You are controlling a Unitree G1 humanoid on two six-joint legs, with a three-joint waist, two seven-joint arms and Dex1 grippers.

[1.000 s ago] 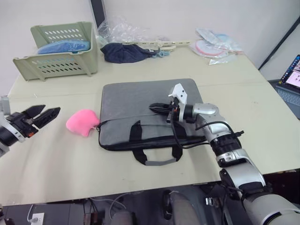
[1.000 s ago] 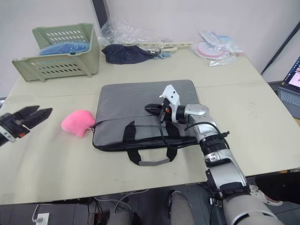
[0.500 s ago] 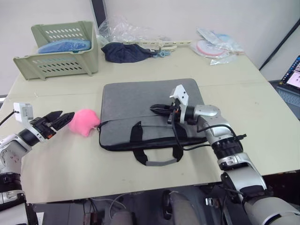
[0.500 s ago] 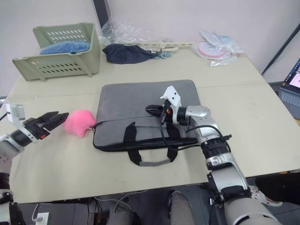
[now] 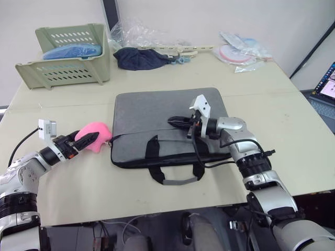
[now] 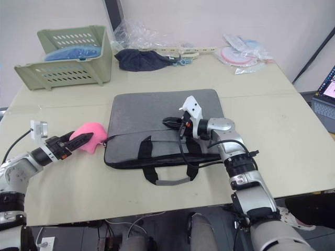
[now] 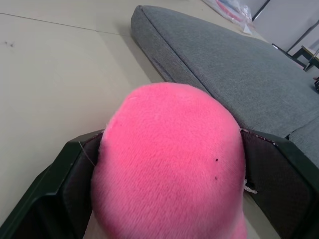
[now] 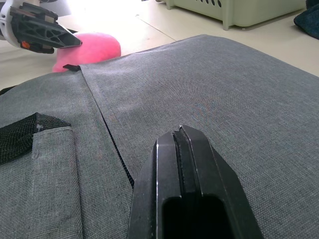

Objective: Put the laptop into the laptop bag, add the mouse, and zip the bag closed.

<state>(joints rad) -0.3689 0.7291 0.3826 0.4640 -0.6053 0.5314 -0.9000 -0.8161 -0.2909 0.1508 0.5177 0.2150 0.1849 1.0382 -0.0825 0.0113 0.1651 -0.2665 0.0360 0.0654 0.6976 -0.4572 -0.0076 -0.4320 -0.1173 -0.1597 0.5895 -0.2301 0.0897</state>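
Moved in from the left edge since a second ago: left gripper [image 5: 90, 139], now right at the pink plush toy [image 5: 94, 136], fingers [image 7: 65, 169] spread wide on both sides of the fluffy pink lump, touching it on each side. Not lifted, sitting on the beige table [image 5: 57, 183] just left of the grey laptop bag [image 5: 157, 117]. Not moved: right gripper [image 5: 175, 121], lying low over the middle of the bag, fingers [image 8: 187, 164] pressed tight together with nothing between them, tip pointing left toward the toy. Bag flat in the middle of the table, black handles [image 5: 175, 175] hanging toward the near edge, dark zipper line [image 8: 112, 147] running across the top. No way to tell if laptop and mouse are inside the bag. Far left: green plastic basket [image 5: 68, 55] with something blue in it. Far middle: dark blue cloth [image 5: 138, 57] and some crinkly clear plastic [image 5: 136, 34]. Far right: more clear packets [image 5: 241, 52] with pink and blue things inside. At the right edge, well apart from the table, an open laptop with a lit screen [image 5: 327, 83].
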